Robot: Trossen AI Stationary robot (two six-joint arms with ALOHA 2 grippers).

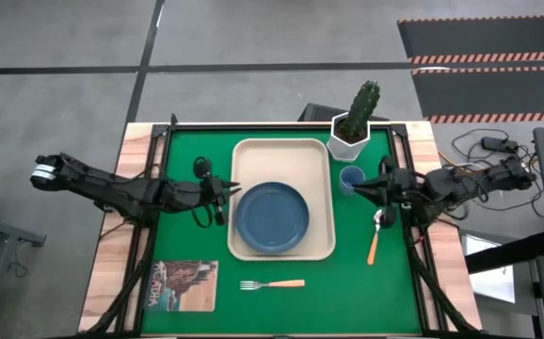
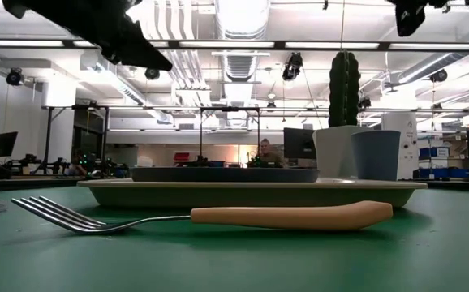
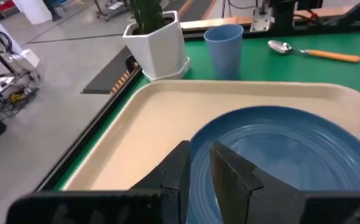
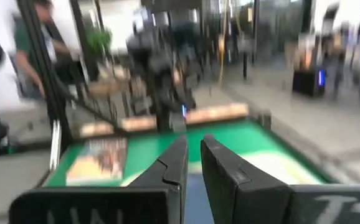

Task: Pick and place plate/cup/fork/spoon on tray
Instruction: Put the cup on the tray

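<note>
The desk (image 1: 187, 235) has a green top framed by pale wood edges and stands on a grey floor (image 1: 56, 94) crossed by dark seams. A black mat with red-and-white striped edges (image 1: 484, 56) lies on the floor beyond the desk's far right corner, and cables (image 1: 484, 146) trail beside it. Behind the desk opens a large workshop with white ceiling ducts (image 2: 238, 32), strip lights (image 2: 234, 45), dark monitors (image 2: 299, 143) and a person (image 2: 264, 151) far back.

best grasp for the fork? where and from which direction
Grip the fork at mid-handle, coming straight down, fingers closing across its width. It lies flat on the green mat, apart from the tray, tines toward the booklet. The tan handle is its thickest part, and nothing crowds it.
</note>
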